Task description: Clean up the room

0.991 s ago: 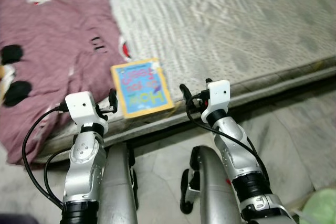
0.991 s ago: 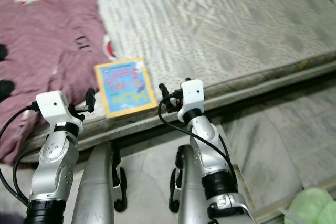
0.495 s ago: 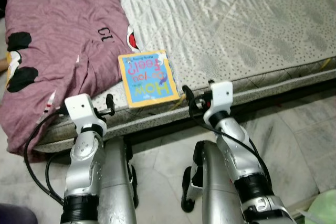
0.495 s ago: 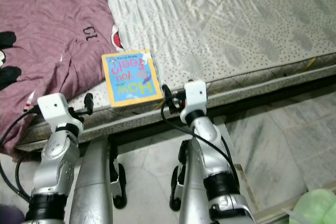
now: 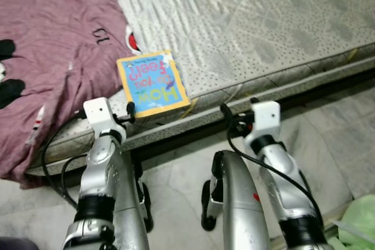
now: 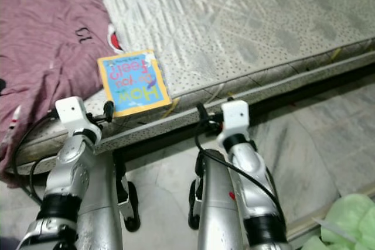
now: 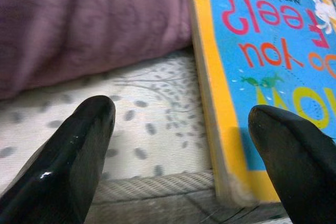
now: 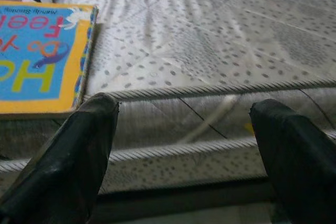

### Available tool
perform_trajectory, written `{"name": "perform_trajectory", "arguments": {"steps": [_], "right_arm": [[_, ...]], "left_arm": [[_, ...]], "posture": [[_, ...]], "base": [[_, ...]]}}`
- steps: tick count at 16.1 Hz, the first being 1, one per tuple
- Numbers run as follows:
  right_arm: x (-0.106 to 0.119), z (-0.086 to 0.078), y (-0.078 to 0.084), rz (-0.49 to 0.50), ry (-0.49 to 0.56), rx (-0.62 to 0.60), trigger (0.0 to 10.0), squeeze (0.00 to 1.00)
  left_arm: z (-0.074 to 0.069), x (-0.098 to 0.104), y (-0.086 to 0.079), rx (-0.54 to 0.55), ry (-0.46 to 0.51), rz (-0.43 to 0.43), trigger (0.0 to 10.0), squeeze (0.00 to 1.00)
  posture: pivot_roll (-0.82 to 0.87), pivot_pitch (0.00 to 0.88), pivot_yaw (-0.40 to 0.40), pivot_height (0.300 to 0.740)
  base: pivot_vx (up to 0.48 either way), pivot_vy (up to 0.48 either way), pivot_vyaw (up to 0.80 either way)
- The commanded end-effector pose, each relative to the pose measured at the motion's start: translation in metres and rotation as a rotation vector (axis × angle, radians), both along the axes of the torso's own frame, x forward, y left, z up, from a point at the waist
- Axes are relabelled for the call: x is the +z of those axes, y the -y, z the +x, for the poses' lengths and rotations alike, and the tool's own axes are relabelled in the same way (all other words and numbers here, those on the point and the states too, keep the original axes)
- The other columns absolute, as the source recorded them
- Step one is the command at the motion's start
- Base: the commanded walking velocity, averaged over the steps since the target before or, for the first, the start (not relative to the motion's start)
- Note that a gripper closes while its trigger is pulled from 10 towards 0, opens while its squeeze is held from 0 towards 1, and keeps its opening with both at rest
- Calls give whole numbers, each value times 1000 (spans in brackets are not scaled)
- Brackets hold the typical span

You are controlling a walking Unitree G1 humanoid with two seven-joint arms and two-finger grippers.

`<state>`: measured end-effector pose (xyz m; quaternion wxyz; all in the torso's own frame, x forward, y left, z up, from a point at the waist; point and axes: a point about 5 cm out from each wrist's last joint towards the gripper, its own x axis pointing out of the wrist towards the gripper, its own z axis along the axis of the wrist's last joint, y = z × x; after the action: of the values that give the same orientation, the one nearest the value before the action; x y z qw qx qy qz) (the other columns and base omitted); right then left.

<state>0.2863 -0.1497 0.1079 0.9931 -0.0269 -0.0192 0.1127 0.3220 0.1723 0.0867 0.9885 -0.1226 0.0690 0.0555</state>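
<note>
Book [image 5: 152, 83] lying at one o'clock just beyond spread left gripper [image 7: 181, 150], long axis running away, nearer than spread right gripper [image 8: 184, 145].

The book [image 5: 152, 83] is lying flat and closed, near the mattress [image 5: 252, 21] edge, yellow-bordered blue cover up, its title upside down to me. It lies just ahead of my left gripper [image 7: 178, 145], the near corner right by one fingertip, beside the maroon blanket [image 5: 53, 45].
</note>
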Motion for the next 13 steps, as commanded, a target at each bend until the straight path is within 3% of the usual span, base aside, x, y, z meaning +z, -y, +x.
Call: {"name": "perform_trajectory", "arguments": {"steps": [1,6,9,13], "right_arm": [[-1,-9,8,-10,-19,-33,10000,0],[5,-28,21,-30,-39,-79,10000,0],[10,-34,27,-48,-60,-99,10000,0],[15,-34,30,-68,-66,-96,10000,0]], "left_arm": [[-4,-11,-2,15,-34,-3,10000,0],[4,-16,7,10,-39,-73,10000,0],[10,-17,3,12,-19,-121,10000,0],[26,0,8,-25,62,-178,10000,0]], "posture": [[-85,384,-28,557],[-157,434,-47,557],[-195,448,-71,557],[-217,444,-94,557]], "base": [[0,0,0],[0,0,0],[0,0,0],[0,0,0]]}}
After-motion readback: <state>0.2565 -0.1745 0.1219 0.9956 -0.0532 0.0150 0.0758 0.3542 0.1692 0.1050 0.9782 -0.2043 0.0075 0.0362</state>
